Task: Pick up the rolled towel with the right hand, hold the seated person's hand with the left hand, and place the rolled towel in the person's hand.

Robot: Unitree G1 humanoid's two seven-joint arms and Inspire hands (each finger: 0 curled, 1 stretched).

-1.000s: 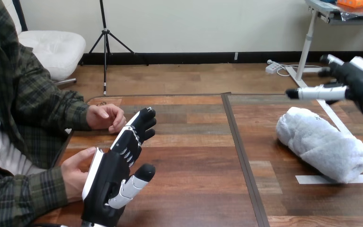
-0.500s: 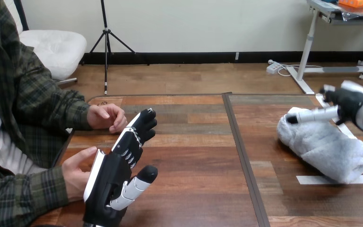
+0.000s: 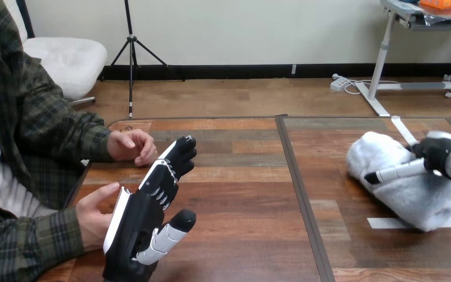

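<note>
Likely soft, light and squashy, so best gripped round the thick middle of the rolled towel (image 3: 410,197), lying on the bench (image 3: 241,194) at the right beneath the right hand (image 3: 440,154) with fingers (image 3: 396,172) straight, not yet closed; left hand (image 3: 144,220) open-fingered beside the person's hand (image 3: 93,218).

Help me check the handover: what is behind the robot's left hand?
The person's nearer hand lies behind the left hand, beside its white back; its thumb and wrist show. Its palm is covered, so contact cannot be told.
</note>
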